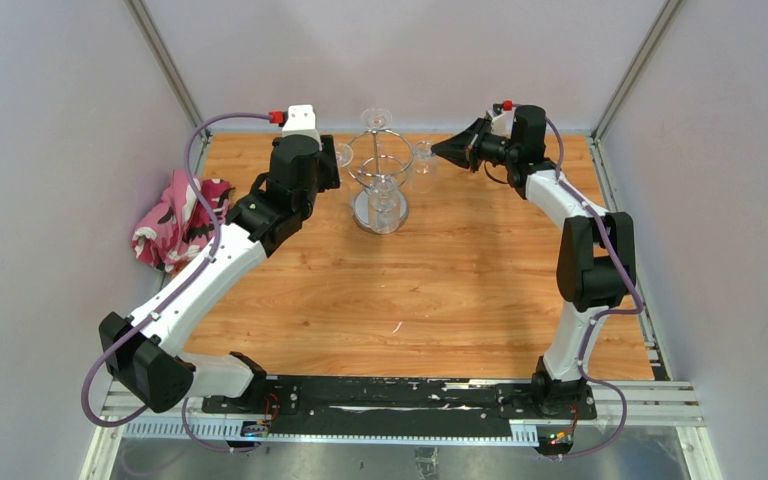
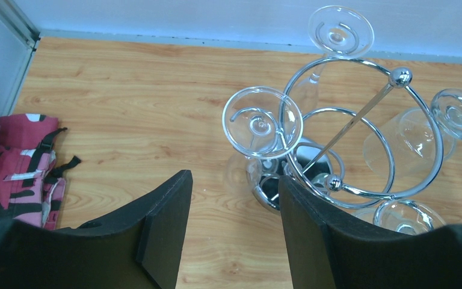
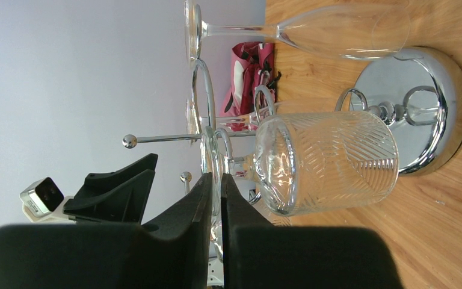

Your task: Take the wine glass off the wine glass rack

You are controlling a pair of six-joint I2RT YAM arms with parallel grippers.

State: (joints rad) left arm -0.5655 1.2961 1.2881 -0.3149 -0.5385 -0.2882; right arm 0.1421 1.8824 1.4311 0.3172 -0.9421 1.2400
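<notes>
Right claw (image 3: 216, 198) pinched shut on the thin foot of the wine glass (image 3: 331, 162); glass hung on the wine glass rack (image 3: 439, 90) near the table (image 1: 460, 300) far edge; left claw (image 2: 234, 223) open, empty; I judged it light, slick, brittle; stem the safer hold.

- You're driving a left arm (image 1: 222, 262) and right arm (image 1: 560, 205), both wearing white shells with black joints.
- Purple cables (image 1: 191, 145) are trailing along them.
</notes>
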